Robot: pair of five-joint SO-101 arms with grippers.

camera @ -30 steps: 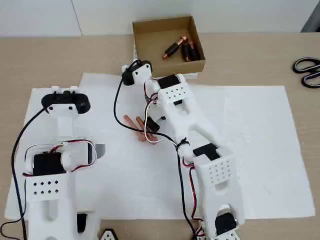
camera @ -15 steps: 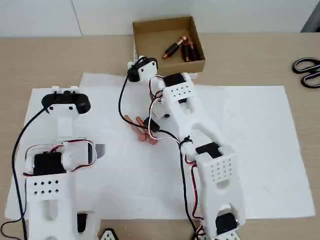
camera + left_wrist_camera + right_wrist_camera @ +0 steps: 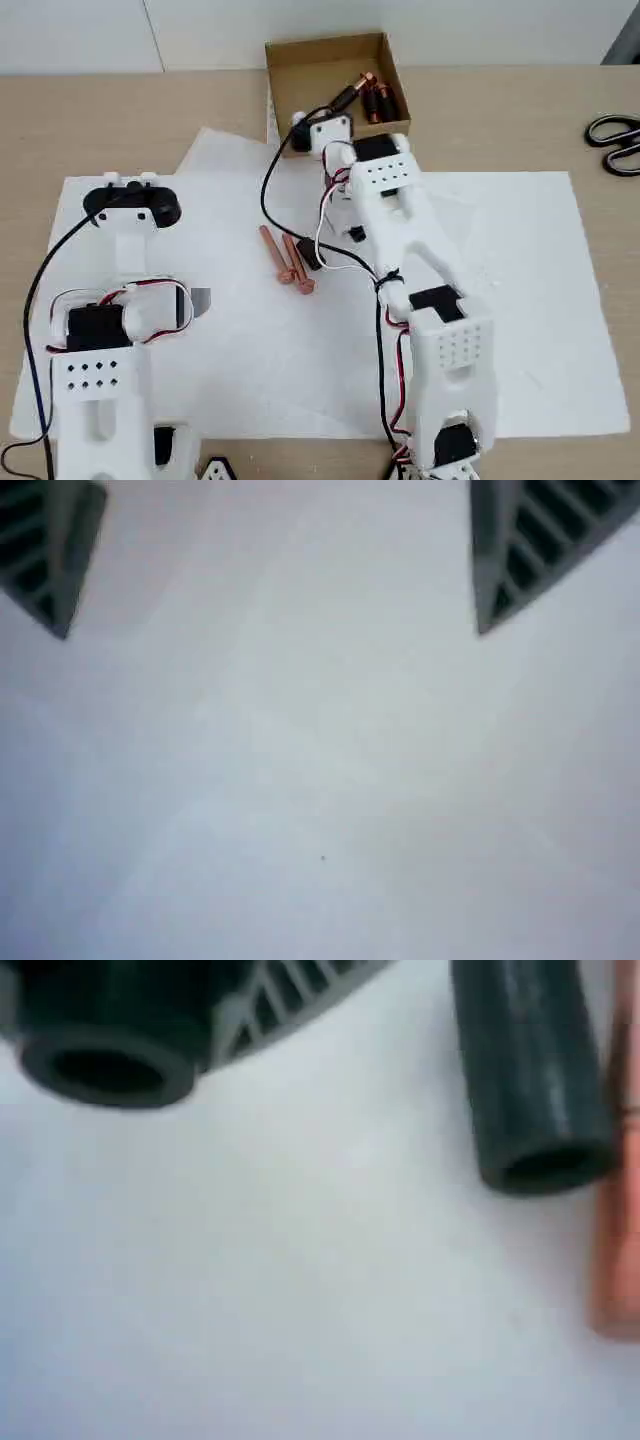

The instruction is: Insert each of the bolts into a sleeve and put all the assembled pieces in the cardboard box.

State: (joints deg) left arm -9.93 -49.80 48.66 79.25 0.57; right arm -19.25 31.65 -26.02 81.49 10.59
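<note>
A paper sheet (image 3: 520,300) is spread over the tabletop (image 3: 500,110). The cardboard box (image 3: 300,70) is set behind the sheet's far edge, slightly left of centre, and the assembled pieces (image 3: 372,98) are gathered in its right half. Near the middle of the sheet, 2 bolts (image 3: 272,252) are laid side by side, with a sleeve (image 3: 310,255) just to their right. The left arm (image 3: 110,330) is placed at the sheet's near left. The right arm (image 3: 400,220) is stretched from the near edge up to the box's near wall, so the bolts are found between the 2 arms. Scissors (image 3: 615,140) are left on the bare tabletop at the far right.
</note>
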